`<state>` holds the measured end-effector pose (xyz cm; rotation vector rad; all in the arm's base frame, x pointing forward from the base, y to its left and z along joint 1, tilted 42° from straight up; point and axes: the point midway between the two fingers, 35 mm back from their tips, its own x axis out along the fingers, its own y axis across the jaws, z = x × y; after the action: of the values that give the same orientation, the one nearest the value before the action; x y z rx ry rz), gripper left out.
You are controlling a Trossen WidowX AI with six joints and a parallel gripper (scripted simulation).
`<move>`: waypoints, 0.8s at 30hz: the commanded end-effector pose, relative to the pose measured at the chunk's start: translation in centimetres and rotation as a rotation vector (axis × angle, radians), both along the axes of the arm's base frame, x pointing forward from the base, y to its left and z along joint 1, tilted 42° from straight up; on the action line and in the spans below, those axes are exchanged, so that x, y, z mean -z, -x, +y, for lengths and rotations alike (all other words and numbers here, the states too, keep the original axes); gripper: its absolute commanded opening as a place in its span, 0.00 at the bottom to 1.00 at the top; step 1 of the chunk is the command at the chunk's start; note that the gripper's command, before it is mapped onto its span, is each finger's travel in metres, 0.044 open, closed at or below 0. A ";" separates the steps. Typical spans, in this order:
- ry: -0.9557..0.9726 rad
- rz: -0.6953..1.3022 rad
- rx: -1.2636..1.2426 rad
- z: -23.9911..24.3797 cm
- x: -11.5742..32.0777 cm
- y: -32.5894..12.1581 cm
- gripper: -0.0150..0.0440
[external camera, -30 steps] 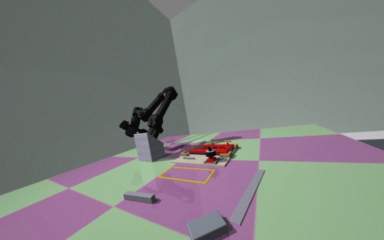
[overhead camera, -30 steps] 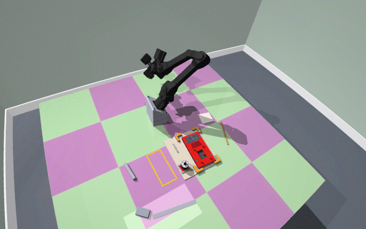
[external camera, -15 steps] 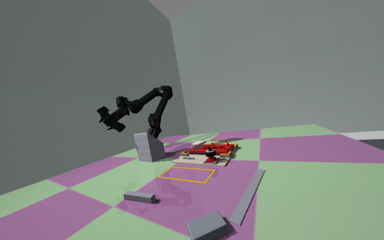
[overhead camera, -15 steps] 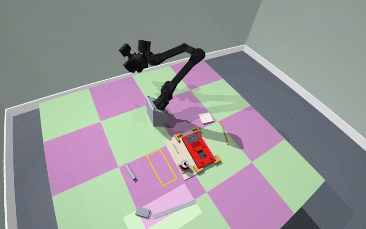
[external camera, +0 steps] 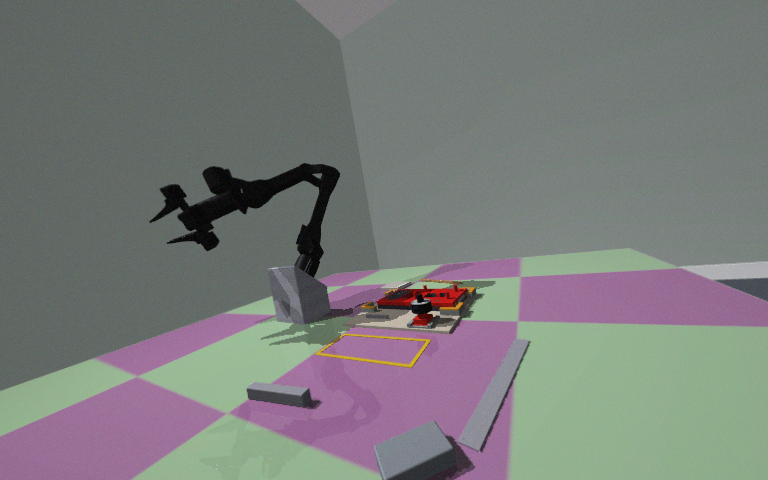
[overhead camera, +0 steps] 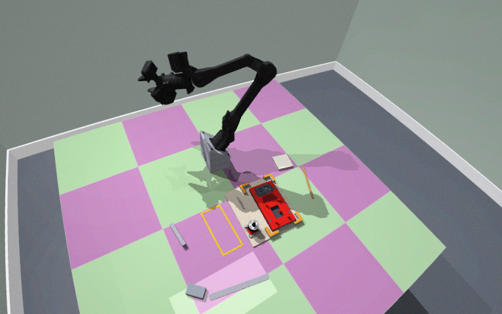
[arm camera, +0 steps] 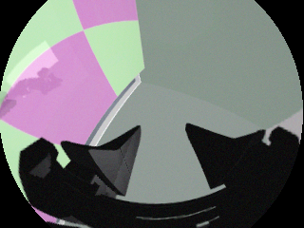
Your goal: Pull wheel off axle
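While my gripper [external camera: 169, 226] hangs high at mid-left of the exterior view, fingers parted and holding nothing, the wheel [overhead camera: 253, 224] sits on its axle at lower centre of the top view. I should swing down, centre over it, and descend straight.

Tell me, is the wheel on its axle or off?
On. The wheel sits on its upright axle, outside the yellow marked area; the gripper hangs open, far away.

The top view looks down steeply from high above the table [overhead camera: 110, 207]; the exterior view sits low near its front, facing the arm. Both share the board. The wrist view peers closely past the claw [arm camera: 161, 146].
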<state>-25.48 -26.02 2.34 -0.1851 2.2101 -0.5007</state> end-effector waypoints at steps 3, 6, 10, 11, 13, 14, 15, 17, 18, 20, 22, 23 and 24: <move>0.044 -0.159 -0.112 -5.0 1.1 -5.4 0.76; 0.053 -0.257 -0.166 -7.2 1.7 -9.1 0.76; 0.062 -0.361 -0.222 -9.2 1.9 -14.1 0.76; 0.063 -0.383 -0.233 -9.6 2.0 -15.3 0.76; 0.062 -0.415 -0.250 -10.0 2.0 -17.1 0.76; 0.062 -0.426 -0.255 -10.1 2.0 -17.6 0.76; 0.058 -0.439 -0.260 -10.3 2.1 -18.2 0.76; 0.045 -0.480 -0.274 -10.6 2.2 -19.9 0.76; 0.040 -0.500 -0.282 -10.6 2.4 -21.1 0.76; 0.025 -0.544 -0.299 -10.6 2.7 -23.6 0.76; 0.003 -0.589 -0.313 -10.5 3.0 -26.1 0.76; -0.011 -0.614 -0.318 -10.5 3.1 -27.2 0.76; -0.025 -0.637 -0.323 -10.4 3.1 -28.3 0.76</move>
<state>0.13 -36.46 -0.45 -0.3355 1.5761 -0.3322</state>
